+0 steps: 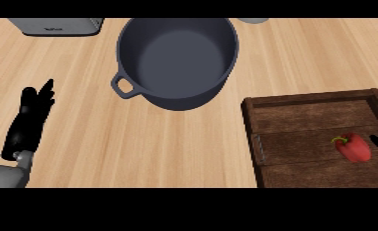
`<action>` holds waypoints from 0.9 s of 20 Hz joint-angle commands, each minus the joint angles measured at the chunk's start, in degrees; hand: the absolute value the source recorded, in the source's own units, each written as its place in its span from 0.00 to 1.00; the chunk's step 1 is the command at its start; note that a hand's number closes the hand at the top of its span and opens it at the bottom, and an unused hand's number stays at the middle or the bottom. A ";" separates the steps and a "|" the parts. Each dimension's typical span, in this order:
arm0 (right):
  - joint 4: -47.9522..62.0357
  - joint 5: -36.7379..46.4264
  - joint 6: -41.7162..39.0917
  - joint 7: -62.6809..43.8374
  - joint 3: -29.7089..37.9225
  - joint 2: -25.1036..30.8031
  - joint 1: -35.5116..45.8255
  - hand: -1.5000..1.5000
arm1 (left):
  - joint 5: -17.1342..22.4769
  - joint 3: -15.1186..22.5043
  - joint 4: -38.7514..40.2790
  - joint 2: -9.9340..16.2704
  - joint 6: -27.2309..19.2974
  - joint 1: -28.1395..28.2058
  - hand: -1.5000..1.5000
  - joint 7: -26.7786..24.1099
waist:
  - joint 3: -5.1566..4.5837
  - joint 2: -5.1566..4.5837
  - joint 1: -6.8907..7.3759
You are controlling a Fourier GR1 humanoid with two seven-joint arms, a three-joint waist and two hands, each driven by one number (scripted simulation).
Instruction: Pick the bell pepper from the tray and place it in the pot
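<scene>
A red bell pepper (354,148) with a green stem lies on the dark wooden tray (295,125) at the lower right, close to the view's right edge. The dark grey pot (177,55) stands empty at the top centre, with one handle (123,87) pointing to the lower left. My left hand (29,120) rests open at the far left, fingers up, well away from pot and tray. Only a small black sliver of my right hand (374,140) shows at the right edge, just beside the pepper.
A grey appliance (55,26) sits at the top left corner. Part of a pale round object (253,20) peeks in at the top edge right of the pot. Bare wooden counter (148,145) lies between pot, tray and left hand.
</scene>
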State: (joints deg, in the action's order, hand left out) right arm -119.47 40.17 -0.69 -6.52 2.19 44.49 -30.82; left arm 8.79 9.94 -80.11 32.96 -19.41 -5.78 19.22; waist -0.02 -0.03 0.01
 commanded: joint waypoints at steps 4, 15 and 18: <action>12.27 4.00 -3.33 2.90 0.02 -4.16 10.58 0.00 | -2.53 -2.85 2.94 -2.28 2.53 0.76 0.50 -2.88 | 0.02 -0.01 0.15; 17.01 14.99 -3.85 3.12 -2.42 -12.70 17.31 0.00 | -7.65 -4.72 -2.03 -7.62 3.30 1.40 0.50 1.69 | 0.02 0.06 0.04; 21.35 16.75 -4.74 1.56 -2.67 -14.94 20.64 0.00 | -7.52 -7.16 -4.64 -4.82 5.93 0.96 0.50 5.16 | 0.04 0.05 0.23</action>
State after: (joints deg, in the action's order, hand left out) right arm -102.51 53.60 -5.04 -3.23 0.60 32.42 -14.02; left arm 1.96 4.05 -81.30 27.44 -14.73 -5.01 20.59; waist -0.17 0.09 0.02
